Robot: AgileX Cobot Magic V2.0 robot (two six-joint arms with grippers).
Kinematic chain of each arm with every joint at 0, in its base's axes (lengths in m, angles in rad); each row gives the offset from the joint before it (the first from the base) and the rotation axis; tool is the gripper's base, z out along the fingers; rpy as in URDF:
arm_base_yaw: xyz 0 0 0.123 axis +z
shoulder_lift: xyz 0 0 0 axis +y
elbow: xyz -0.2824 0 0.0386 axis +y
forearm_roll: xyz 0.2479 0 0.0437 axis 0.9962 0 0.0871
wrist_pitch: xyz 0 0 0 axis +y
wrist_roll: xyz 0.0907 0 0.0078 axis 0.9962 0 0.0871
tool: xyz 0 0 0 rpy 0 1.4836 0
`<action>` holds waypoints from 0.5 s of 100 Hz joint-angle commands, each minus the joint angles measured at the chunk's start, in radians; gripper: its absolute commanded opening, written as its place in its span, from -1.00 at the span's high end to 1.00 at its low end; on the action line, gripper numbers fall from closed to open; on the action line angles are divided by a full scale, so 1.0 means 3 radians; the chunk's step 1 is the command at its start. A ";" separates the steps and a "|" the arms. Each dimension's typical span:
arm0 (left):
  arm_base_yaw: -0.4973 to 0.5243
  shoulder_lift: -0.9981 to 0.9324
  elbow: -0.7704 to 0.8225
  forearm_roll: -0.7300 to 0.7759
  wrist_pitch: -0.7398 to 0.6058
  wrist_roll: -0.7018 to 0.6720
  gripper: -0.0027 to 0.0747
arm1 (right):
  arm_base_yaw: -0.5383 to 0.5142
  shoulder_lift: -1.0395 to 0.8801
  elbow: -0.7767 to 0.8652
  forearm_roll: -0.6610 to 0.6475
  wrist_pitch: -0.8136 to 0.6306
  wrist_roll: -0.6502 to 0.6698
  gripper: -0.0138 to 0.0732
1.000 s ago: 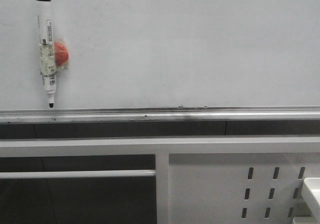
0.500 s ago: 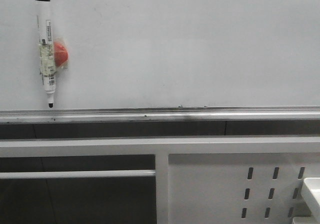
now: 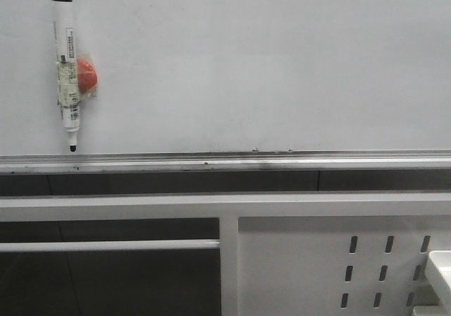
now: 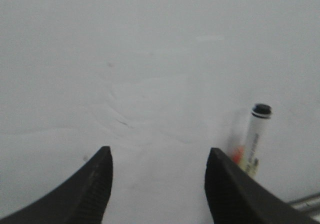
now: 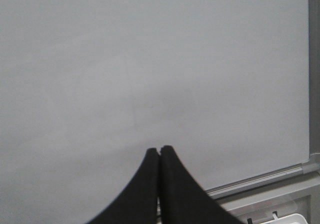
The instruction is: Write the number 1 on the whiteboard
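The whiteboard [image 3: 246, 69] fills the upper front view, white and glossy, with a silver rail [image 3: 225, 162] along its bottom edge. A white marker [image 3: 68, 69] with a black cap hangs upright at its far left, tip down, held by a red magnet [image 3: 87, 76]. The number 1 is out of view. Neither gripper shows in the front view. My left gripper [image 4: 160, 150] is open and faces the board [image 4: 150, 59], the marker [image 4: 256, 134] just outside one finger. My right gripper [image 5: 160, 148] is shut on nothing before the board [image 5: 150, 59].
Below the rail stands a white perforated metal panel [image 3: 310, 259] with a white crossbar [image 3: 106, 245] to its left. A white tray corner [image 3: 440, 266] pokes in at the lower right. The right wrist view shows the board's rail [image 5: 260, 180].
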 commanded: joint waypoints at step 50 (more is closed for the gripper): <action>-0.0816 0.1557 0.0334 -0.0251 -0.1908 -0.0129 -0.08 | 0.0004 0.0060 -0.0086 0.0031 -0.0148 -0.0319 0.82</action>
